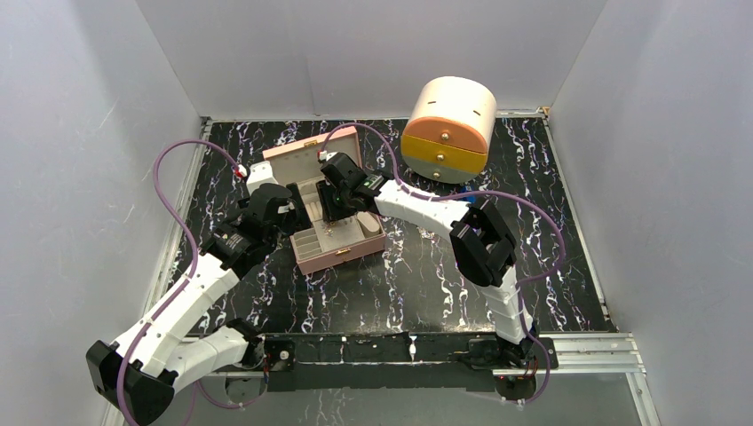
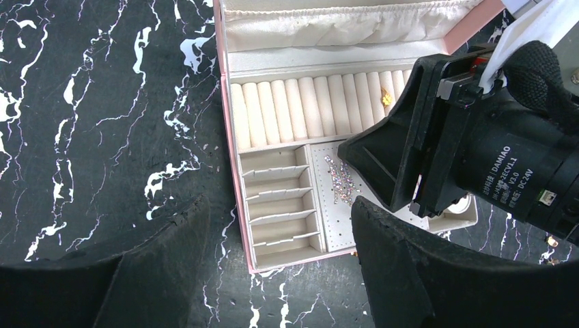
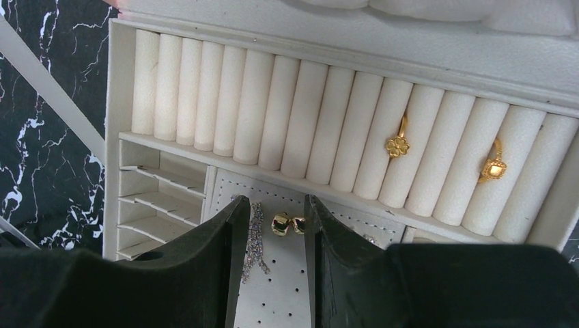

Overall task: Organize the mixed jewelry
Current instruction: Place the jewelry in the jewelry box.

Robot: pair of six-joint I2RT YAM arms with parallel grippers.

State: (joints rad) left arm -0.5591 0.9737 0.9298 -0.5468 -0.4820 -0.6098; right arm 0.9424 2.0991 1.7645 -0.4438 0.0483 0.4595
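Top view, step: prob. sorting pcs into open pink box (image 1: 342, 256) mid worktop (image 1: 426, 284); right gripper (image 1: 342, 202) over tray, left gripper (image 1: 286, 211) just beside box.
Left wrist, left gripper: fingers wide apart, empty; slotted compartments (image 2: 280, 195) bare; crystal earring (image 2: 339, 179) on perforated panel.
Right wrist, right gripper: part open, astride gold stud pair (image 3: 288, 223) on panel, not clamped.
Ring rolls (image 3: 293, 109): flower ring (image 3: 397, 145), square ring (image 3: 493, 167) seated.
Next: prob. settle studs w/o nudging crystal pc nearby.
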